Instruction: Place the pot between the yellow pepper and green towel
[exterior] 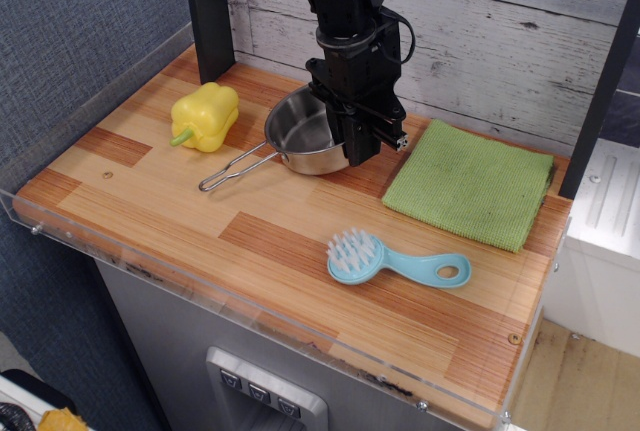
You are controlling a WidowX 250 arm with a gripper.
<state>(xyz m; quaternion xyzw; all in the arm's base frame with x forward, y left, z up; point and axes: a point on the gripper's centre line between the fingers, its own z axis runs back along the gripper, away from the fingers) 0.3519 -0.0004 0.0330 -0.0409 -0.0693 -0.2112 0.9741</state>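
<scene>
The shiny steel pot (300, 136) rests level on the wooden table (150, 201), between the yellow pepper (207, 116) on its left and the green towel (470, 183) on its right. Its wire handle (235, 168) points to the front left. My gripper (362, 151) comes down from above and is shut on the pot's right rim. The black gripper body hides the rim's right side. The pepper stands a short way from the pot. The towel lies flat, just right of the gripper.
A light-blue scrub brush (390, 261) lies in front of the towel. A black post (208, 11) stands at the back left. A clear plastic lip runs along the table's front and right edges. A white plank wall is behind.
</scene>
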